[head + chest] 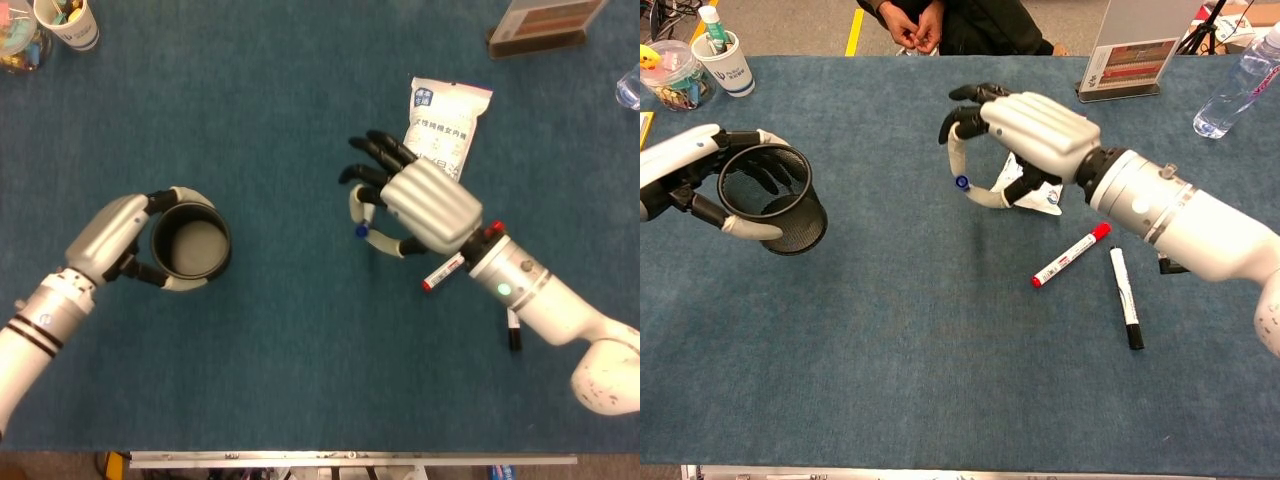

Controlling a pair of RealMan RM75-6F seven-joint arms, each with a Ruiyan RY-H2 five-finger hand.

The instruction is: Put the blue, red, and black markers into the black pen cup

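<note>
Chest view: underwear pack behind right hand.

Above the worktop, the pen cup is held at the left by the left hand, and the right hand is raised toward the middle with a marker in its fingers, in front of the underwear pack. Two more markers, one just left of the other, lie on the worktop nearer the front edge, below the right forearm. At the far left corner stand a paper cup and a tub beside it, while a sign stand and a bottle stand at the far right.
</note>
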